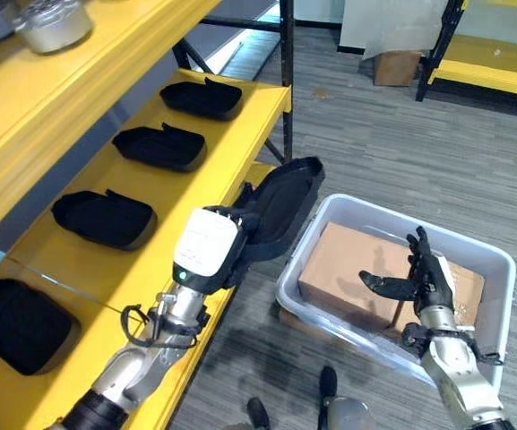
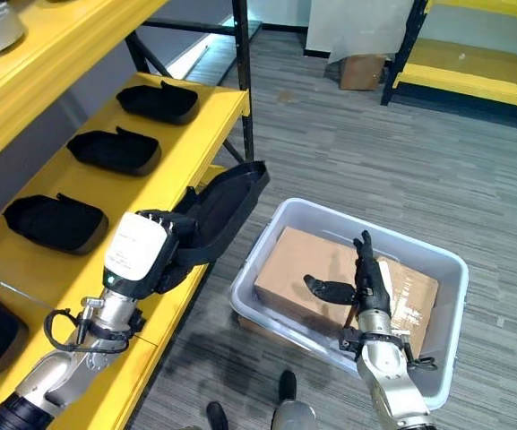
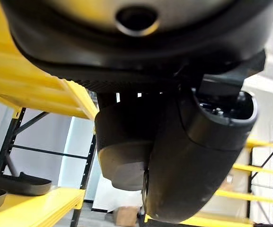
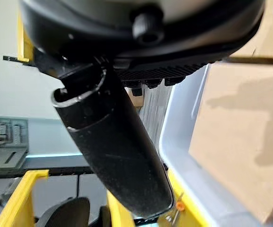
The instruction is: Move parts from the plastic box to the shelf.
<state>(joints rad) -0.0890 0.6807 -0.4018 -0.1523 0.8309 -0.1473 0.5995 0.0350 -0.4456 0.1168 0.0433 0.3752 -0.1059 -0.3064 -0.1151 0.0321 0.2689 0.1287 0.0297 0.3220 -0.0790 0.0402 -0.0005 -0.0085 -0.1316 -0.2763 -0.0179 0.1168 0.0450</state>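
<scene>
Nearest to me, the right hand (image 2: 366, 282) hangs over the box (image 2: 442, 309), its dark fingers (image 2: 364, 255) straight and spread, thumb stuck out to the side, holding nothing; it hovers just above a flat brown carton (image 1: 348, 264) that lies inside. That box is pale, translucent plastic with rounded corners and a rolled rim, sitting on a brown cardboard box just beside the shelf (image 1: 227, 134). Over on the other side the left hand (image 1: 240, 237) is raised at the shelf's front edge with its fingers curled round a part (image 1: 285, 197), a black, matte, shallow shell with a raised lip, tilted up between box and shelf. Four more parts of the same moulded shape lie open side up in a row along the smooth yellow shelf board, well apart from one another, with bare yellow surface left between them and along the front edge. A black steel upright (image 1: 287, 81) stands at the shelf's far corner. Beyond it the carpet is open as far as a second yellow rack (image 1: 486, 63) and a small cardboard box (image 1: 397, 67).
</scene>
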